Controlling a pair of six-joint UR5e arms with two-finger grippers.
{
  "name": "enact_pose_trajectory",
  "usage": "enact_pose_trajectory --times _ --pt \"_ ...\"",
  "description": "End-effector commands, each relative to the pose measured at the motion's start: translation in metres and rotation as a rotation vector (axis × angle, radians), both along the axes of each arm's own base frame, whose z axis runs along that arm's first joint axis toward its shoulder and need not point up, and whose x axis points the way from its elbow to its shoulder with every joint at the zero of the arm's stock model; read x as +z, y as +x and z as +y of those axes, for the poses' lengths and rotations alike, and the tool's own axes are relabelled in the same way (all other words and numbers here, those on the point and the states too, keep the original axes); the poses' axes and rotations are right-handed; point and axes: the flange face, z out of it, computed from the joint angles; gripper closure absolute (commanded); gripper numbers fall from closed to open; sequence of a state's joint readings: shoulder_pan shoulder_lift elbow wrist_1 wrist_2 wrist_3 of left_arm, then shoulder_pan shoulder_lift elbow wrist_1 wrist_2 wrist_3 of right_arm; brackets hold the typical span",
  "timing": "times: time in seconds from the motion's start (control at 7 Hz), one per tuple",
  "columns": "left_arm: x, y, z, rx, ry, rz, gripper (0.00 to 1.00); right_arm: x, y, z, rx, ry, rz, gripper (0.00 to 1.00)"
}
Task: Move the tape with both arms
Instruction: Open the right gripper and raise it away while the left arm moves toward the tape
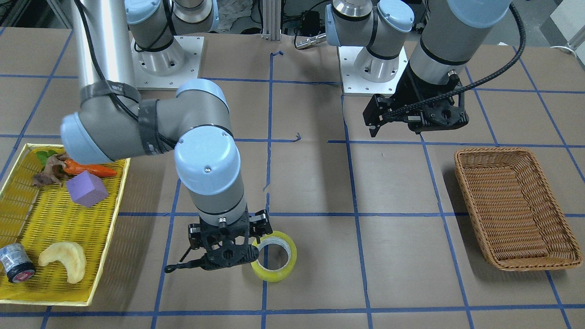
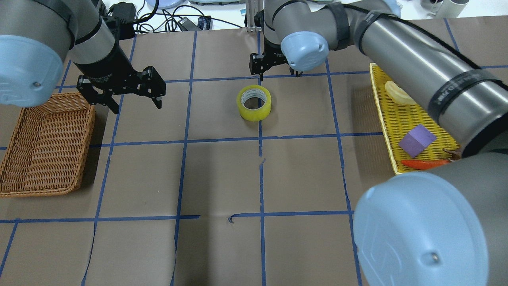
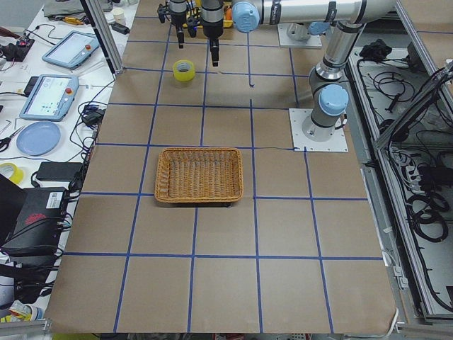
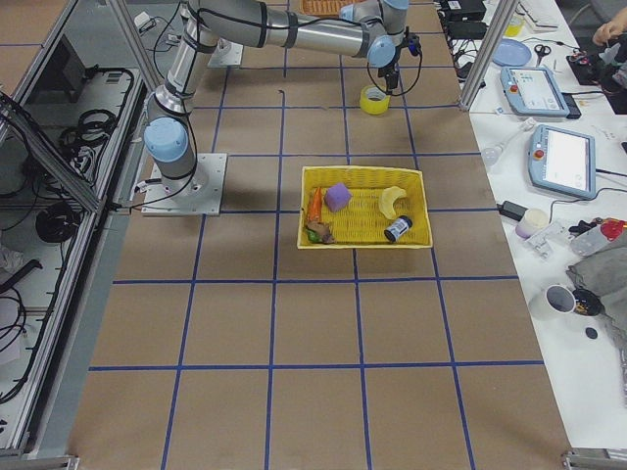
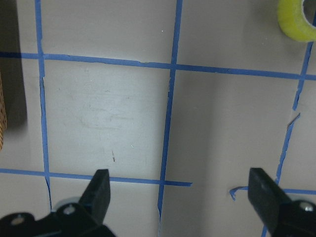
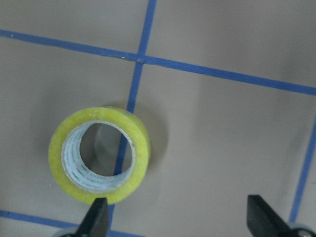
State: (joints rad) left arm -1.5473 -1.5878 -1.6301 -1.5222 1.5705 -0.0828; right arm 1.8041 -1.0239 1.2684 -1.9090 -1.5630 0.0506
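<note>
The tape (image 1: 274, 257) is a yellowish roll lying flat on the brown table, hole upward; it also shows in the overhead view (image 2: 254, 102). My right gripper (image 1: 227, 237) is open and empty, pointing down just beside and above the roll. In the right wrist view the tape (image 6: 98, 155) lies just ahead of one fingertip (image 6: 96, 219), off to the side of the gap between the fingers. My left gripper (image 2: 136, 104) is open and empty, held above the table well away from the tape. The left wrist view shows its fingers (image 5: 98, 190) apart and the tape (image 5: 296, 22) at the far corner.
A wicker basket (image 2: 43, 143) stands on the table by my left arm. A yellow mesh tray (image 1: 55, 219) by my right arm holds a purple block (image 1: 87, 188), a carrot (image 1: 89, 169), a pale curved piece (image 1: 64, 260) and a small jar with a dark lid.
</note>
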Motion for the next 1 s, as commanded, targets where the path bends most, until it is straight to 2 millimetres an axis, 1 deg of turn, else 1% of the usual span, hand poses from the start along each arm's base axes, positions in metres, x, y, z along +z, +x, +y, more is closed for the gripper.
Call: enact_pose_trajectory --times 0.0,0.14,0.29,0.43,0.57,0.71,0.86 --pt "0.0 0.005 -0.013 0.001 -0.041 0.0 0.0 0.094 -0.067 0.029 -0.084 0.005 0.001 0.0" --pt "-0.003 0.007 -0.028 -0.005 -0.12 -0.001 0.0 0.131 -0.084 0.057 -0.102 0.035 0.004 0.0" --pt "-0.022 0.004 -0.054 0.011 -0.169 0.012 0.0 0.155 -0.089 0.076 -0.107 0.028 0.004 0.0" --pt "-0.039 -0.006 -0.078 0.055 -0.238 0.073 0.0 0.16 -0.092 0.087 -0.11 0.062 0.011 0.0" --pt "-0.056 -0.019 -0.094 0.086 -0.259 0.156 0.0 0.165 -0.097 0.093 -0.117 0.075 0.014 0.0" --pt "-0.078 -0.032 -0.113 0.074 -0.318 0.17 0.0 0.17 -0.101 0.092 -0.125 0.068 0.006 0.0" --pt "-0.104 -0.058 -0.124 0.084 -0.329 0.19 0.0 0.176 -0.109 0.096 -0.136 0.068 0.012 0.0"
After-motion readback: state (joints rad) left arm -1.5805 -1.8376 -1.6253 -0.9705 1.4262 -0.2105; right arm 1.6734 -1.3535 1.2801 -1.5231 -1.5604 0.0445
